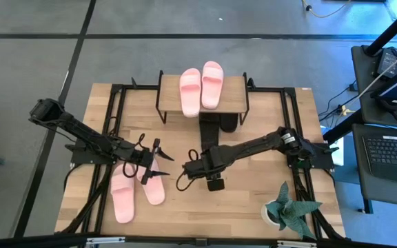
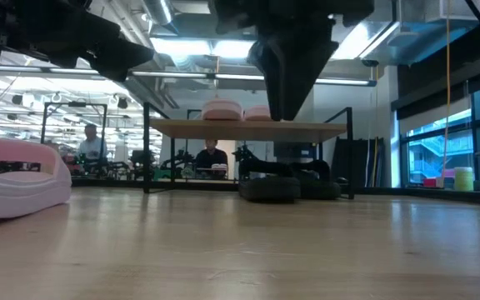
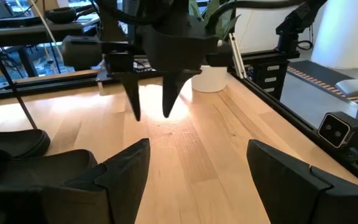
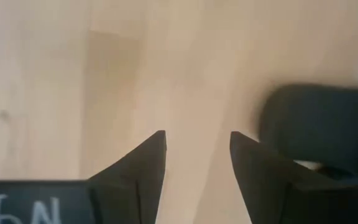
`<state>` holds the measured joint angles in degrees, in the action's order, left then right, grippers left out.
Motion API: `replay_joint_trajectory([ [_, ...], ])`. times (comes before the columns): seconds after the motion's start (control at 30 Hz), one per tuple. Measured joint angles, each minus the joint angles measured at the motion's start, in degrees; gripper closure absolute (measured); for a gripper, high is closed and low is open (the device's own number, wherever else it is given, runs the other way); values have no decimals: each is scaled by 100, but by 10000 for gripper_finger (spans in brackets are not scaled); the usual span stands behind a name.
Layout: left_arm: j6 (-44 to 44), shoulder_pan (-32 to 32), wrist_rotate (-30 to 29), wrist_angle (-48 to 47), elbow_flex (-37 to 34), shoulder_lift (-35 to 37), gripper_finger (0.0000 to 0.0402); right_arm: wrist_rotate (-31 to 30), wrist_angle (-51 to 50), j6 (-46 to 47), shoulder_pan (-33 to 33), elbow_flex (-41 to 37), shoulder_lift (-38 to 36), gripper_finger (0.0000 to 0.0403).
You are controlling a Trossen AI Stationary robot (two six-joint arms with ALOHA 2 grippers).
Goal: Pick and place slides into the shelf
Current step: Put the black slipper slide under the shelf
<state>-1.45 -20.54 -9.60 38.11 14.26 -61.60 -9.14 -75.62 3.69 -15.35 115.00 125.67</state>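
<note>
The shelf (image 1: 234, 96) stands at the table's far middle. Two pink slides (image 1: 200, 88) lie side by side on its top board. Two black slides (image 2: 269, 188) rest on the table under it, both poking out at the front (image 1: 212, 125). Two more pink slides (image 1: 123, 198) (image 1: 154, 189) lie soles down on the table at the near left. My left gripper (image 3: 197, 146) hovers open just above them, pointing level toward the right. My right gripper (image 4: 196, 134) hangs open over bare wood at the table's middle, pointing down with nothing between its fingers.
A potted plant (image 1: 284, 210) stands at the near right corner. Black frame rails (image 1: 116, 117) run along the table's left and right sides. Bare wood lies between the two grippers and the near edge. People sit in the room beyond (image 2: 213, 157).
</note>
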Motion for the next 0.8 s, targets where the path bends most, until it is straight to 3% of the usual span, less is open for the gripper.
replay_joint_trajectory([
  [0.3, -3, -199, 4, -2, 0, 0, 140, 97, 365, -256, 127, -188, -10, 223],
  [0.57, -59, -402, 6, -13, 2, 2, 140, 366, 1248, -301, 479, -1313, -403, 223],
  [0.8, -58, -388, 4, -4, 2, 2, 140, 1106, 2398, -486, 877, -2559, -1047, 223],
])
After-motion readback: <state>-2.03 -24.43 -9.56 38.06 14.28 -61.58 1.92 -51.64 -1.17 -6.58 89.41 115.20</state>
